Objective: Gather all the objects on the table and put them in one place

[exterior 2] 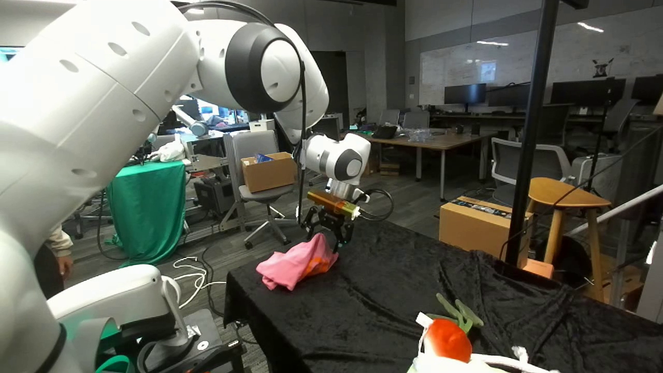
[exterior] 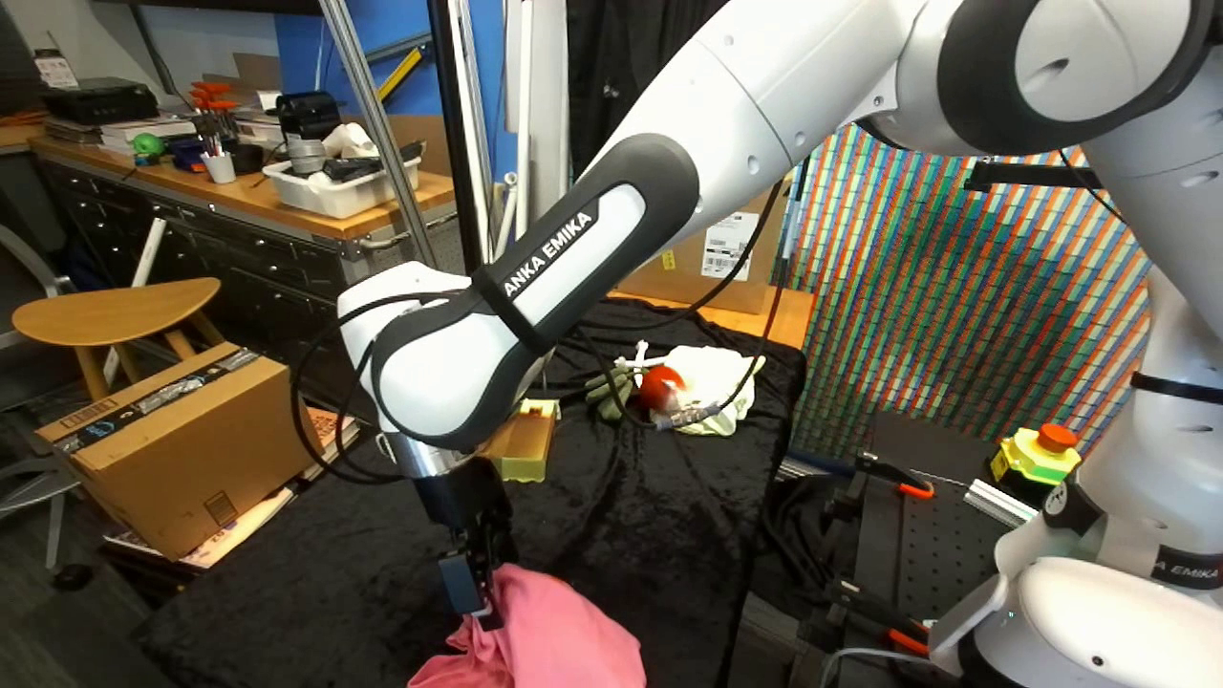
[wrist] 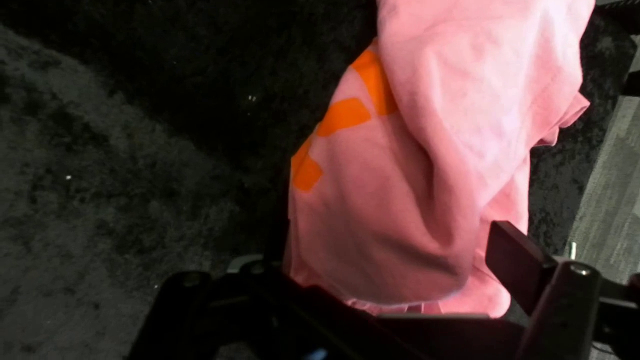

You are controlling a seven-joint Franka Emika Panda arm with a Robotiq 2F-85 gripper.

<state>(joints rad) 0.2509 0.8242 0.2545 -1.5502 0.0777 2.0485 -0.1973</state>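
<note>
Straddling black two-fingered end effector [wrist: 392,250]: spread wide, gripping nothing, one end of the crumpled pink fabric cloth [wrist: 450,150] between its fingers.
Cloth's long axis: runs from there toward the robot-side edge of the black-draped bench [exterior 2: 378,300], roughly crosswise to the fingers' closing.
Cloth's place, look: near a bench corner; loosely folded, orange patches [wrist: 347,116] showing.

I see the cloth [exterior 2: 298,265] on the table [exterior 2: 383,292]; in an exterior view, the plush ball [exterior 2: 448,340] lies nearer, to its right.

A robot arm [exterior: 731,115], emergency-stop button [exterior: 1043,455], cluttered workbench [exterior: 250,197] and monitors [exterior 2: 465,95] mark this as a lab.
</note>
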